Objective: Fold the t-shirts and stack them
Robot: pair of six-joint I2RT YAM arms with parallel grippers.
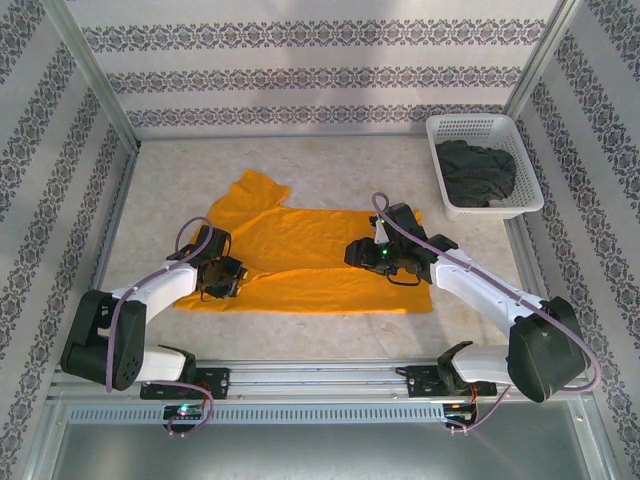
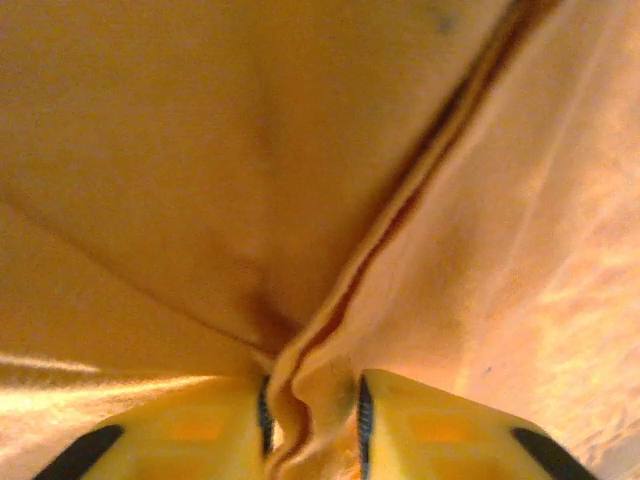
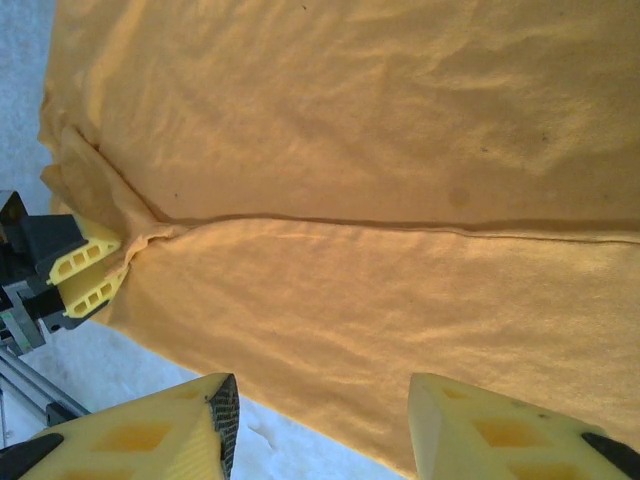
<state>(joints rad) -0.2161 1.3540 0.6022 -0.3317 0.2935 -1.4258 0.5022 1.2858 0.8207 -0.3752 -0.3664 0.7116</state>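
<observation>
An orange-yellow t-shirt (image 1: 310, 255) lies spread on the table with one long fold seam (image 3: 400, 222) across it. My left gripper (image 1: 232, 274) is at the shirt's left edge. In the left wrist view the left gripper (image 2: 311, 425) is closing around a ridge of orange cloth (image 2: 320, 390). My right gripper (image 1: 357, 252) hovers over the shirt's middle. In the right wrist view the right gripper (image 3: 325, 425) is open above the shirt's near hem with nothing between its fingers. The dark grey t-shirt (image 1: 478, 172) lies crumpled in the white basket (image 1: 448, 128).
The basket stands at the back right corner. Patterned walls close in the table (image 1: 330, 170) on three sides. Bare tabletop runs behind the orange shirt and along its near edge (image 3: 250, 440). The left gripper's fingers (image 3: 88, 272) show at the shirt's far end in the right wrist view.
</observation>
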